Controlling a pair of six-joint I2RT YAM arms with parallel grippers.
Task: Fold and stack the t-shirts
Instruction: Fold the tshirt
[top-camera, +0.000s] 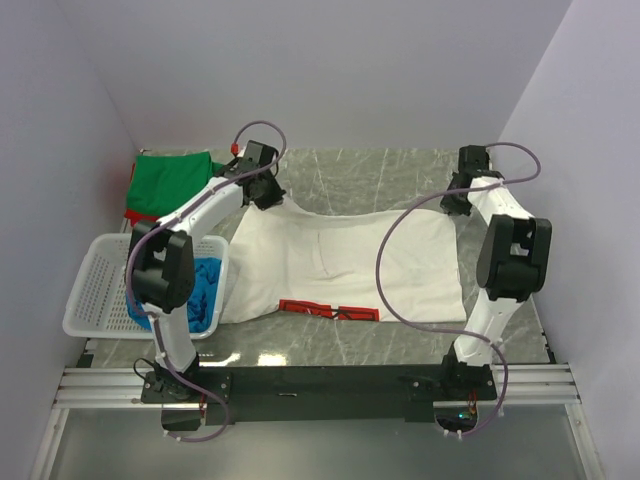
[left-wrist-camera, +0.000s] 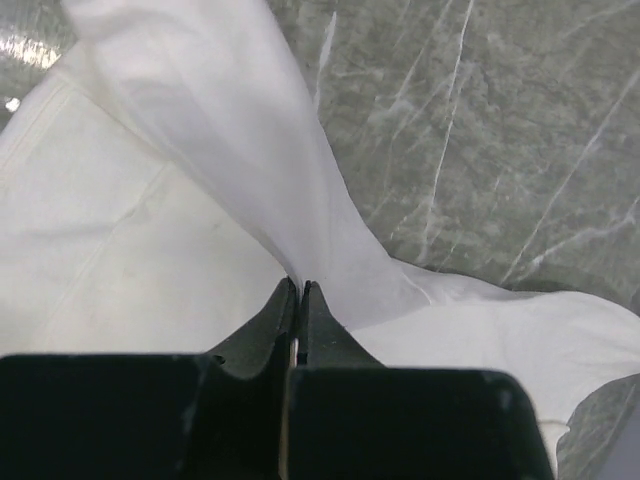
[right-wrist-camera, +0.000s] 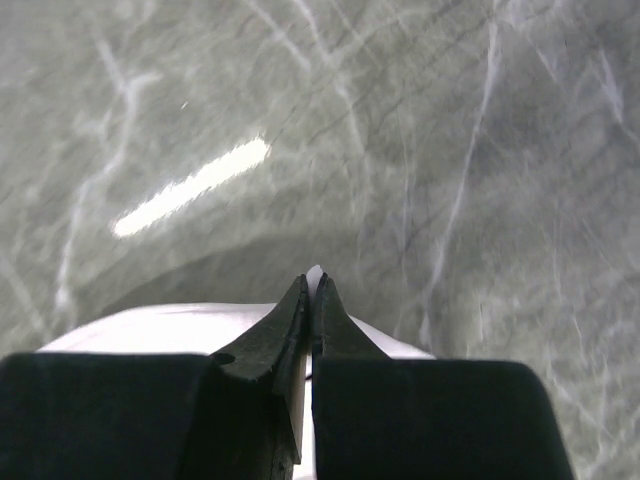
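While both arms are stretched to the tabletop's far edge, the left pincer (left-wrist-camera: 300, 288) and right pincer (right-wrist-camera: 313, 282) are closed on the far corners of one white red-printed cloth t-shirt (top-camera: 340, 262) spread mid-tabletop. One green cloth t-shirt (top-camera: 175, 180), one red cloth t-shirt (top-camera: 130, 193) and one blue cloth t-shirt (top-camera: 206, 285) are seen along the left edge.

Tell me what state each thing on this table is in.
white shirt, spread out, far corners pinched
left gripper, shut on white shirt
right gripper, shut on white shirt
green shirt, lying on red shirt
red shirt, mostly hidden beneath
blue shirt, crumpled in basket
basket, upright, holding blue shirt
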